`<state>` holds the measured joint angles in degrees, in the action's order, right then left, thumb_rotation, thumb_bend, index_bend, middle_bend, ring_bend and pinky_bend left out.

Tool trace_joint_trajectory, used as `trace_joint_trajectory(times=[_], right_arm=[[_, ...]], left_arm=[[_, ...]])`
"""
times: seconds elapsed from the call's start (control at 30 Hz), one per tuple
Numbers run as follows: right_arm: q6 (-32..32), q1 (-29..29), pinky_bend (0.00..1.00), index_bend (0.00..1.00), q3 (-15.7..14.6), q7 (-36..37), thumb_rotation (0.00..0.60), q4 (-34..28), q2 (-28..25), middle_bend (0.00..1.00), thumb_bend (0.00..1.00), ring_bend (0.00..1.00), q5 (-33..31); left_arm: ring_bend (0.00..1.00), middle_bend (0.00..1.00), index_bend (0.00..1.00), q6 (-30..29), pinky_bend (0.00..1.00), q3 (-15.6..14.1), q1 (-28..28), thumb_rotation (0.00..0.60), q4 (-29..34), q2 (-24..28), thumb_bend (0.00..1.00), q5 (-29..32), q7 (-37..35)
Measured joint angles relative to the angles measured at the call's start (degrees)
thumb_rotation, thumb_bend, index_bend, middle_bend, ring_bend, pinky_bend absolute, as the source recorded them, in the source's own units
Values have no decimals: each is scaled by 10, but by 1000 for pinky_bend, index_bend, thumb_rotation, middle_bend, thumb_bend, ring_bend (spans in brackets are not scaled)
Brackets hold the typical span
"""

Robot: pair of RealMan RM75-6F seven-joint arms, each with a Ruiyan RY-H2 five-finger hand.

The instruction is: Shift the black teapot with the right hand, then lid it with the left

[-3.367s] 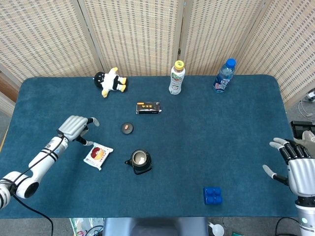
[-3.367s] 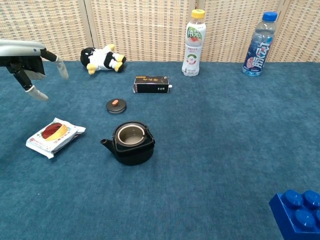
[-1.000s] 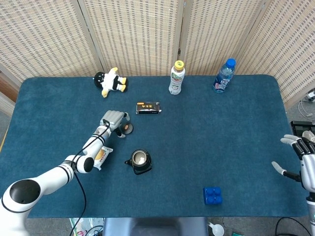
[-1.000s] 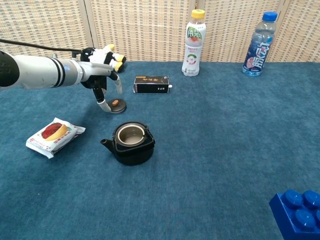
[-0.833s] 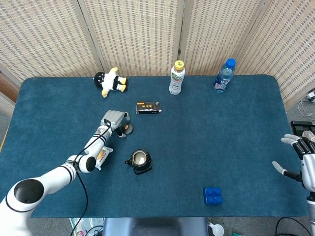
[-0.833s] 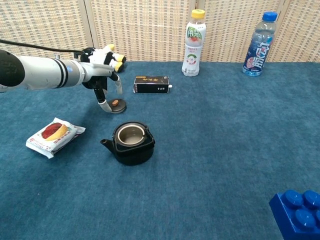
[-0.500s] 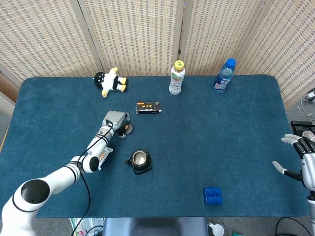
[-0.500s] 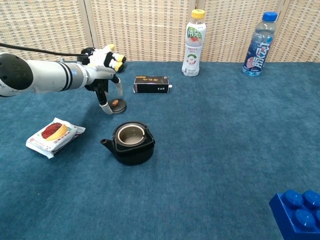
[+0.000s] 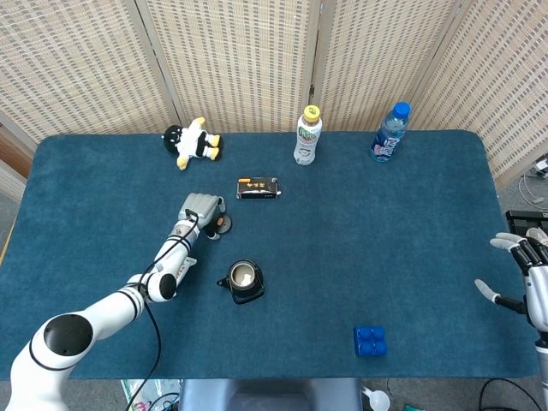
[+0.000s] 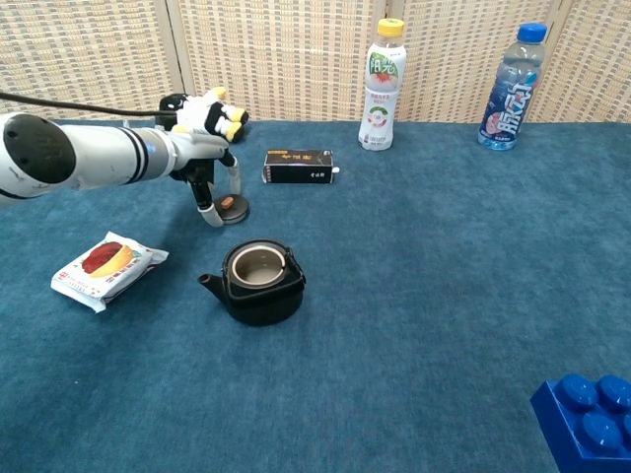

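We take the black box (image 9: 258,187) as our landmark. Behind it and to its right we see a white bottle (image 9: 307,135) standing upright, a blue-capped water bottle (image 9: 390,132) farther right. A plush toy (image 9: 193,142) lies behind-left. A snack packet (image 10: 108,267) lies front-left. A blue block (image 9: 369,340) sits far front-right. All rest on blue cloth (image 9: 385,240).

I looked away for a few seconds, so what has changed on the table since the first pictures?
The left hand reached from the left edge across to the small lid, fingers now around it, though a grip is not clear. The right hand drew slightly back. The teapot, snack packet and bottles stayed put.
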<state>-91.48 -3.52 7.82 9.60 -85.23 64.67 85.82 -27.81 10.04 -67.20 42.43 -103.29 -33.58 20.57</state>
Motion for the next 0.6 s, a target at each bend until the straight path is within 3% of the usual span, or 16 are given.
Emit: trace_joint_trajectory(times=[0.6], right_arm=[[8,-3,263,324,1,2,600,2,1,281,60,215,-2]], left_arm=[[1000,1000,385,-13,1000,11,9,600,-10,-13,105,-18,11]])
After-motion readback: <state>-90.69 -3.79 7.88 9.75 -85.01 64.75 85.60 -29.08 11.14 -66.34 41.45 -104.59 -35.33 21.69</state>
